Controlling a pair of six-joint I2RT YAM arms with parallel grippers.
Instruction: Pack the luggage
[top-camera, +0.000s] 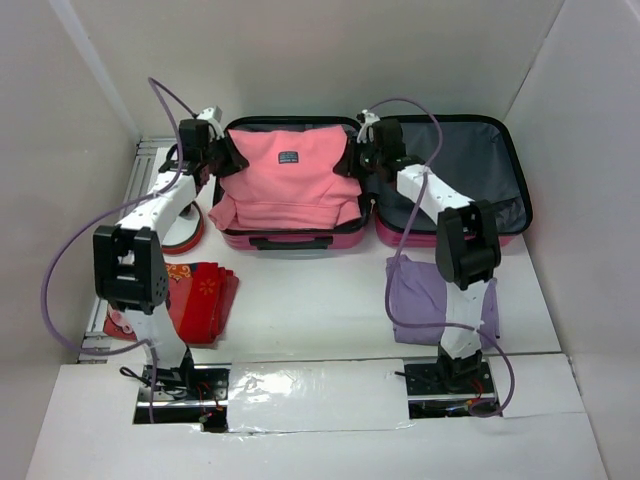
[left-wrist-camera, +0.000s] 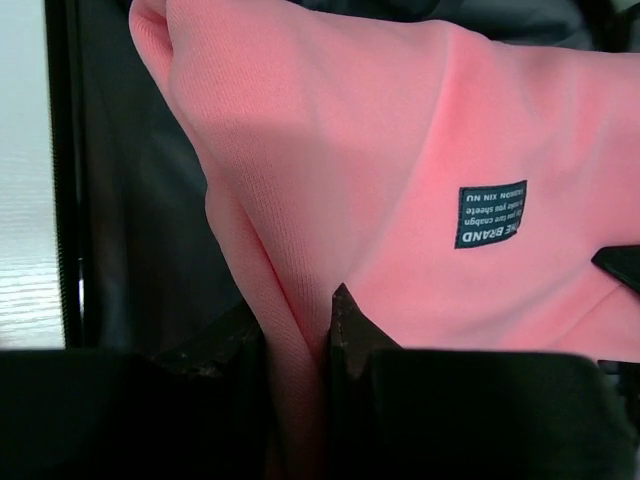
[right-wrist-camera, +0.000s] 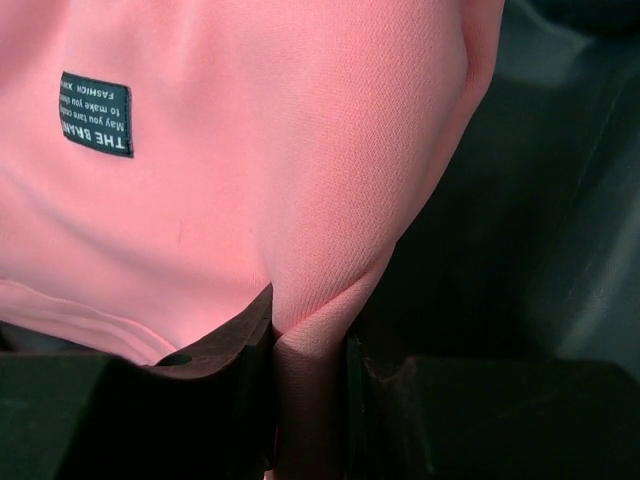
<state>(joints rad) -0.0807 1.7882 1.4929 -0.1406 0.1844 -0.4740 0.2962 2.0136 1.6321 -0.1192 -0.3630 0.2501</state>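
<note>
A small suitcase (top-camera: 478, 165) is laid open at the far side of the worktop (top-camera: 300, 320), with both halves flat. The outer shell is seen to be pink along the near wall, and the right half shows dark grey lining edged by a black rim. A pink sweatshirt (top-camera: 290, 185) is spread over the left half, its lower edge lying just inside the near wall.

The sweatshirt is gripped at both upper corners. From the left wrist, the left fingers (left-wrist-camera: 340, 312) are seen closed nearly together on a fold of the pink fabric (left-wrist-camera: 400, 130), which is pinched between them. From the right wrist, the right fingers (right-wrist-camera: 255, 325) are likewise closed on a bunched fold of the same fabric (right-wrist-camera: 280, 130). In the overhead view the left fingers (top-camera: 222, 160) are placed at the left rim of the suitcase and the right fingers (top-camera: 362, 152) at its hinge.

A small dark label (right-wrist-camera: 96, 114) with pale lettering is sewn to the sweatshirt. "THE BRAND" can be read on it, followed by "May you…" and "FASHION"; the remaining small print is not clearly legible. The same label (left-wrist-camera: 490, 213) is shown upside down in the left wrist view.

A folded red cloth (top-camera: 200, 300) with yellow flowers is laid on the worktop near the left arm, and a purple cloth (top-camera: 420, 290) beside the right arm.
</note>
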